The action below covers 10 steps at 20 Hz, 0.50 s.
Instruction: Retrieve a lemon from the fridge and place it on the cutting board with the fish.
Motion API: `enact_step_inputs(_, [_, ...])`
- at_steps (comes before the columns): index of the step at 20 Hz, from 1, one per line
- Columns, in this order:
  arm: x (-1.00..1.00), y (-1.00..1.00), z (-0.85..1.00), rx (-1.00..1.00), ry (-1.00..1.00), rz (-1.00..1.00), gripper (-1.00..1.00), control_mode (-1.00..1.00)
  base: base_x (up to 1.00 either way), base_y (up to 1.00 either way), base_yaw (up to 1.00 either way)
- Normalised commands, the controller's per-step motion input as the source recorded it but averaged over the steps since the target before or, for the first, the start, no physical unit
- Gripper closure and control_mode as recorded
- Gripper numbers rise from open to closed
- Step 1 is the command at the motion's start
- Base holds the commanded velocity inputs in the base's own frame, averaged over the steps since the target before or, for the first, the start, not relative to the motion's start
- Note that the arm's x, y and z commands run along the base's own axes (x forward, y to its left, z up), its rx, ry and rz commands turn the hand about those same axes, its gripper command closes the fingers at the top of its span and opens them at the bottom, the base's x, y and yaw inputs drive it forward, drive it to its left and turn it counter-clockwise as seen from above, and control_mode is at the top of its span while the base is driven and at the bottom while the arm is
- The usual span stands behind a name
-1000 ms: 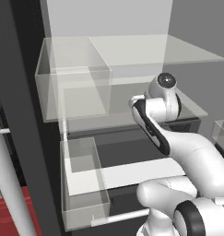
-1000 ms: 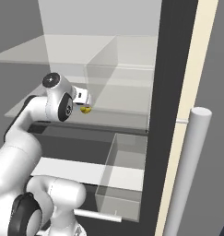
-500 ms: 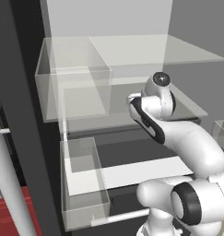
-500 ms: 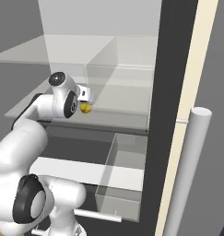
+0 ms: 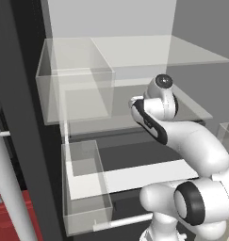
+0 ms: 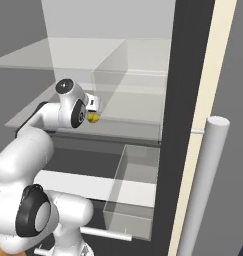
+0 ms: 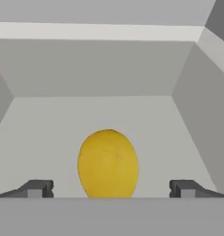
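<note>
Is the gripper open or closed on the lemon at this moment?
Open. In the hand view the two fingers stand wide apart on either side of the lemon, with clear gaps, not touching it.

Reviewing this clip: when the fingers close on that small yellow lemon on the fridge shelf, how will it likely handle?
The small yellow oval lemon looks rounded and smooth, so it may roll on the flat pale fridge shelf if nudged off-centre. It sits centred between the open gripper tips, which probably favours a firm, rigid grasp.
</note>
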Motion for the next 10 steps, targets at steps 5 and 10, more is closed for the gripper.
enact_step_inputs(5, [0.09, 0.00, -0.14, 0.00, 0.00, 0.00, -1.00, -1.00, 0.00, 0.00, 0.00])
enact_step_inputs(10, [0.15, 0.00, -0.21, 0.00, 0.00, 0.00, -1.00, -1.00, 0.00, 0.00, 0.00])
